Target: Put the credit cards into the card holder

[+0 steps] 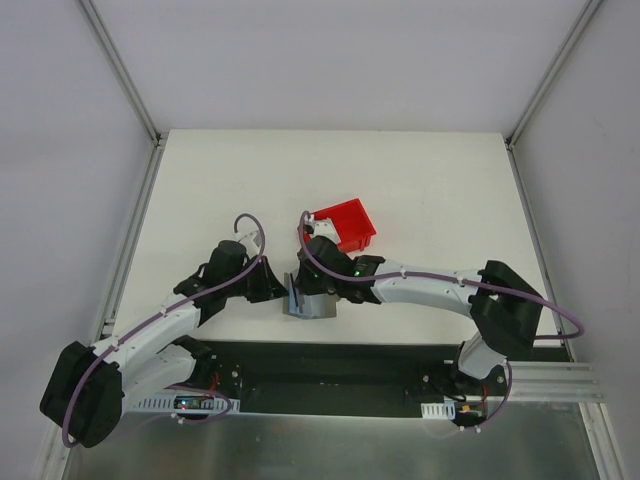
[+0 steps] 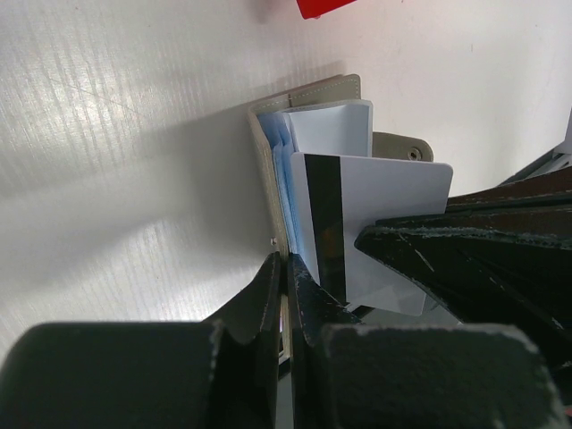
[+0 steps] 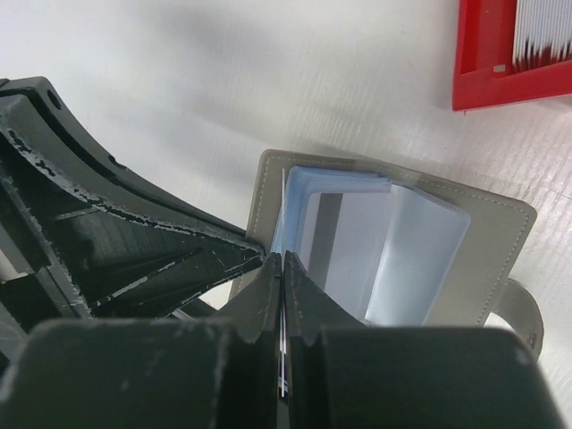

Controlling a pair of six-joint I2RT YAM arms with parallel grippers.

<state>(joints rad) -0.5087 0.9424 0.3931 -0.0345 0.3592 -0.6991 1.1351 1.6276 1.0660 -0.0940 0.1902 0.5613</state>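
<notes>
The left gripper (image 2: 286, 295) is clenching the grey cover of the card holder (image 2: 308, 92), which is sitting open on the table (image 1: 420, 180) just in front of the red bin (image 1: 346, 222). The right gripper (image 3: 282, 286) is pinching a striped credit card (image 2: 393, 192), which is meeting the holder's inside.

The overhead camera is looking down on the white counter (image 1: 420, 180); both wrist cameras are closely facing the grey folding card holder (image 3: 496, 241), mid-frame.
</notes>
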